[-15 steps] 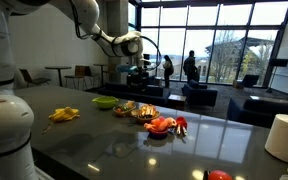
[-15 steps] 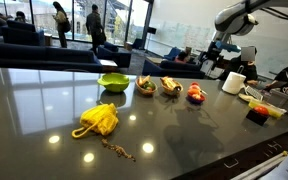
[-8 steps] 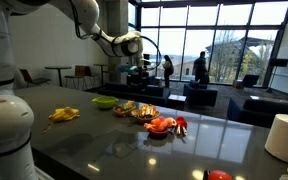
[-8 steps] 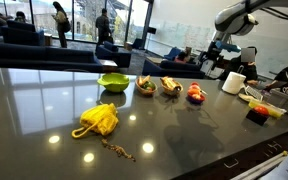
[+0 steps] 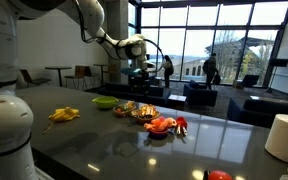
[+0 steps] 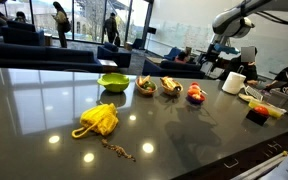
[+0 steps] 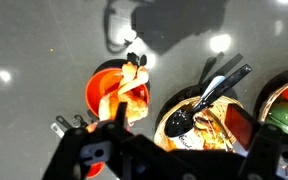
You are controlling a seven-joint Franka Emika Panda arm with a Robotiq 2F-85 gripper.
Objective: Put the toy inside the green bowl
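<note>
A robot's gripper point(image 5: 137, 70) hangs high over a dark, glossy table point(image 6: 44, 100), well clear of everything on it. The job of moving the toy has not begun.

The toy point(image 7: 131, 92), an orange-red lumpy thing, lies in a red bowl point(image 7: 97, 90) well below the jaws and a little to one side of them in the wrist view. Nothing touches it. The jaws stand open. Nothing appears to be held between them.

The green bowl point(image 6: 112, 82) appears empty. It sits at the end of a row of four dishes, farther from the jaws than any other, and falls outside the wrist view. Two brown bowls point(image 6: 145, 86) of mixed items stand between it and the red bowl. Red scoops lie just beside the red bowl, and a yellow cloth bag point(image 6: 97, 120) lies off the row, well away from the jaws.

By the look of things, the whole task is left. The gripper has to come down on the toy, close on it and lift it out of the red bowl. It then has to carry the toy past the two brown bowls and let go over the green bowl.
</note>
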